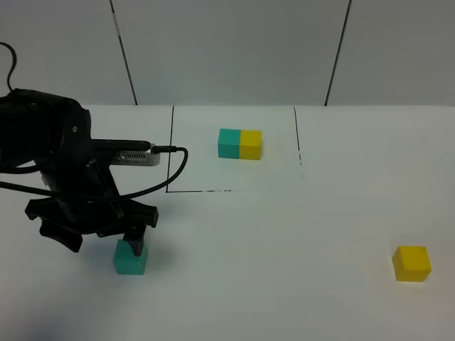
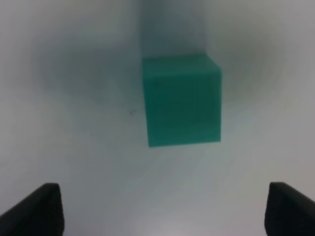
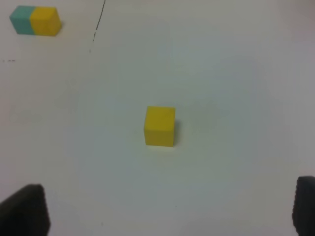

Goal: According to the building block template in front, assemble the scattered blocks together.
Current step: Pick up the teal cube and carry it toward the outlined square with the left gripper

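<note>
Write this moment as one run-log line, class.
stage: pre-grasp | left gripper: open, over green block, not gripping | right gripper: open, yellow block ahead | template: green-yellow pair

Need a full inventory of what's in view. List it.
template: 1, teal block joined to yellow block, inside the outline at the back
outline: 1, black lines, back middle of the table
teal block: 1, teal, front left, loose
yellow block: 1, yellow, front right, loose
table: 1, white, under everything
wall: 1, light panels, behind the table
left arm: 1, black, left side, with a black cable
left gripper: 1, black, open, at the teal block
right gripper: 1, black, open, facing the yellow block; seen only in the right wrist view
</note>
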`<state>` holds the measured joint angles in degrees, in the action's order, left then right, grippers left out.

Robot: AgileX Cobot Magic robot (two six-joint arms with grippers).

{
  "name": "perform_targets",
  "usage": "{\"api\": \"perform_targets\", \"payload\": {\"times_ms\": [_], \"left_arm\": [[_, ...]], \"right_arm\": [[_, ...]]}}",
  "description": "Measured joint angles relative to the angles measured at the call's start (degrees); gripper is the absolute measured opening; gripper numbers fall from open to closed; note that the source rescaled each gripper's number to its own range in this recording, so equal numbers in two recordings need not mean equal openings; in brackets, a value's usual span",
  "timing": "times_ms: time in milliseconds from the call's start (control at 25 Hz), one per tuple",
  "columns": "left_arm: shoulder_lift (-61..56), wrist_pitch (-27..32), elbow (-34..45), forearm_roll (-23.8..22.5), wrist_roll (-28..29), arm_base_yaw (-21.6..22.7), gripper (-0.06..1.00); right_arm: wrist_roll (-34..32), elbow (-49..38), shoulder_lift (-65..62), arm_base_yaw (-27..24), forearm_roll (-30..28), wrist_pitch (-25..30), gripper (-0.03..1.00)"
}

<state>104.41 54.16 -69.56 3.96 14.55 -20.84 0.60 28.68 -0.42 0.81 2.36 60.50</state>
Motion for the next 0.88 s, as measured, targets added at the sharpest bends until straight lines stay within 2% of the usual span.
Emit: {"api": "perform_targets", "payload": {"times_ms": [240, 440, 880], "left_arm": [[4.6, -4.3, 0.0, -0.9, 0.1, 0.0, 0.98], [5.8, -8.7, 0.0, -0.4, 0.1, 0.0, 1.0], [10.9, -9.4, 0.0, 1.6, 0.1, 0.0, 0.98]], "right_arm": [[0.0, 0.0, 0.0, 0.0, 0.0, 0.0, 1.0], [0.0, 0.0, 0.0, 0.0, 0.0, 0.0, 1.0], [0.0, 0.0, 0.0, 0.0, 0.0, 0.0, 1.0]]}}
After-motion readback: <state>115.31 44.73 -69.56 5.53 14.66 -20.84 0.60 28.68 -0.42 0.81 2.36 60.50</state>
